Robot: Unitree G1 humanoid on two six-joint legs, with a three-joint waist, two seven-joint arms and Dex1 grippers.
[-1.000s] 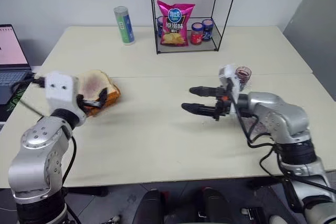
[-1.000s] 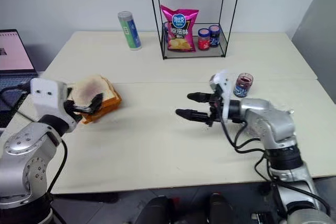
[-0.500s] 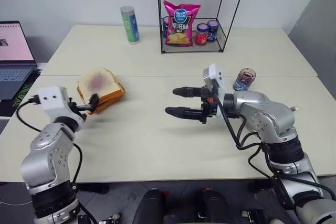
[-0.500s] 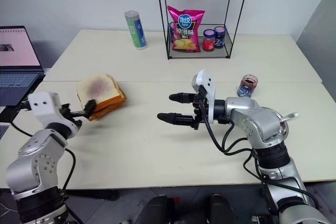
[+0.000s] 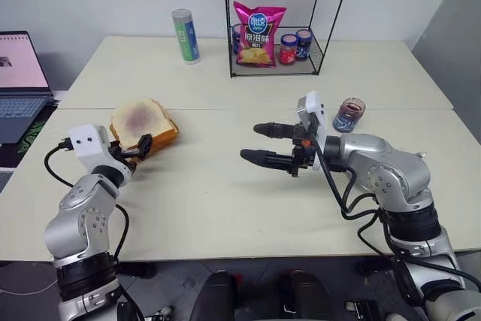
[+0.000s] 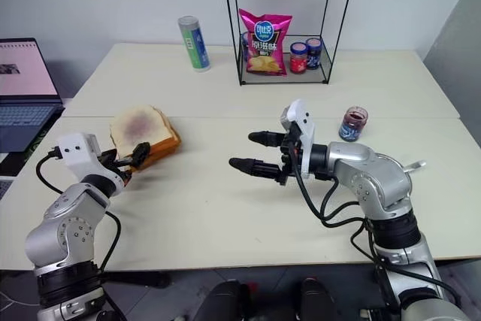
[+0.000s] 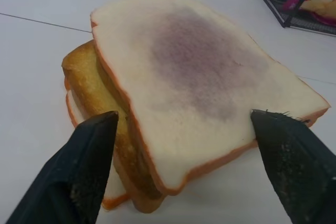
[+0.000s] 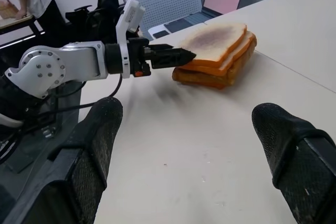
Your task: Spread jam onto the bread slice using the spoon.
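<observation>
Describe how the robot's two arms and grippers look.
Both arms are silver-grey metal with rounded joint housings and loose black cables looping along them. Each wrist carries a white boxy block. The left gripper and right gripper each have two black, tapered fingers with a rough, grainy surface.

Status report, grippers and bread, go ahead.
Left gripper open, straddling the bread slice atop the stack. Right gripper open, empty. Nothing in the way.

No legible text — chip bag [image 5: 258, 33] logo, jar labels too small
</observation>
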